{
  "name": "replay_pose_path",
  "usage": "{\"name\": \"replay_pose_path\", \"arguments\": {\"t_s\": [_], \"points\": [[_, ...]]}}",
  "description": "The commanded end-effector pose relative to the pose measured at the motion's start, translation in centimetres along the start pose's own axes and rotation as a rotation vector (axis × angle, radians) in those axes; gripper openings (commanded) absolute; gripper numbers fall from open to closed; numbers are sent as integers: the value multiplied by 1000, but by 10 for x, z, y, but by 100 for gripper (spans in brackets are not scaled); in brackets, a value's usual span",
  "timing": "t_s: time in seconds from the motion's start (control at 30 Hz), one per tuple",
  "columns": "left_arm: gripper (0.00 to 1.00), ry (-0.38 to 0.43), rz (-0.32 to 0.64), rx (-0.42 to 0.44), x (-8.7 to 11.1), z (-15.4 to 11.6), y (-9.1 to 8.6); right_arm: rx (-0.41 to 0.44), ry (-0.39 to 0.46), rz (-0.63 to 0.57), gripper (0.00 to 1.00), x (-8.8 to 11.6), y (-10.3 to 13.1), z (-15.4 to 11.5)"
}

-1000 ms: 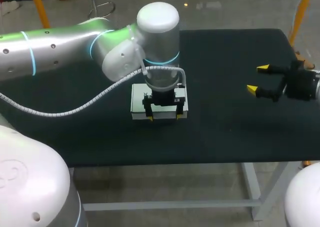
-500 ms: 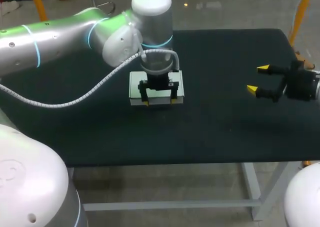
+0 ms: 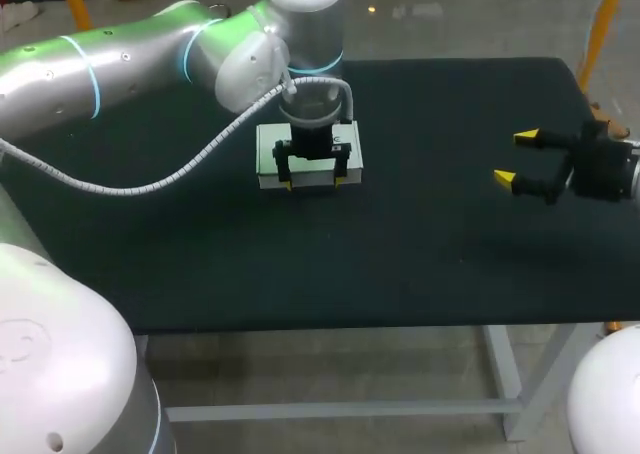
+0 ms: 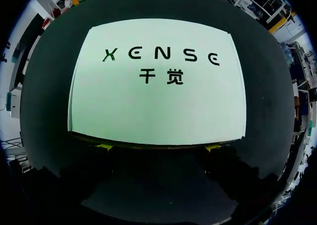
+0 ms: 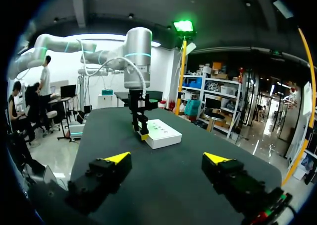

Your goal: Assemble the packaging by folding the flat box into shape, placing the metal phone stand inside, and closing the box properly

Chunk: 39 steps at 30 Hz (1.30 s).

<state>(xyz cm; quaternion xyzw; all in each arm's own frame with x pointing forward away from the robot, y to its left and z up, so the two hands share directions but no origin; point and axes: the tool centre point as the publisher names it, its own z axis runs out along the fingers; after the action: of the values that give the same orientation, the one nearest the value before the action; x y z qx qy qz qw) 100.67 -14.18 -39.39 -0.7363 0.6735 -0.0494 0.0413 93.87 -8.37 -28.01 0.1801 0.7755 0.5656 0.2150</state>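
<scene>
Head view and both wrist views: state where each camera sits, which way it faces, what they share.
Head view: above and behind, looking down on the table; left end effector and right end effector show.
Left wrist view: on that wrist, facing straight down onto the box; its yellow tips show.
Right wrist view: on that wrist, facing across the table; its open fingers show.
Shared: all three show the box.

Between the box (image 3: 268,160) in the upper middle, my left tool (image 3: 312,183) at its near edge, and my right tool (image 3: 516,157) at right, the desk (image 3: 430,229) offered passing room.
</scene>
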Motion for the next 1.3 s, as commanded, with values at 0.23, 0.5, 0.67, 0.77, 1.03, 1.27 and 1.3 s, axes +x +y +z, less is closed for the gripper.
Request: {"name": "replay_pose_path", "arguments": {"t_s": [0.23,0.5,0.67,0.77,1.03,1.27,1.3], "points": [[100,2,-8,-26,-5,8,-47,-6,0,-2,100,0,-1,-1],[100,8,-14,-23,-9,9,-84,-6,0,-2,100,0,-1,-1],[100,14,-13,-33,-13,13,-110,-6,0,-2,100,0,-1,-1],[100,14,-14,-37,-15,14,-120,-6,0,-2,100,0,-1,-1],[100,13,-21,-47,-17,19,-149,-6,0,-2,100,0,-1,-1],[100,5,-29,-55,-17,24,-168,-6,0,-2,100,0,-1,-1],[100,6,-30,-57,-18,24,-171,-6,0,-2,100,0,-1,-1]]}}
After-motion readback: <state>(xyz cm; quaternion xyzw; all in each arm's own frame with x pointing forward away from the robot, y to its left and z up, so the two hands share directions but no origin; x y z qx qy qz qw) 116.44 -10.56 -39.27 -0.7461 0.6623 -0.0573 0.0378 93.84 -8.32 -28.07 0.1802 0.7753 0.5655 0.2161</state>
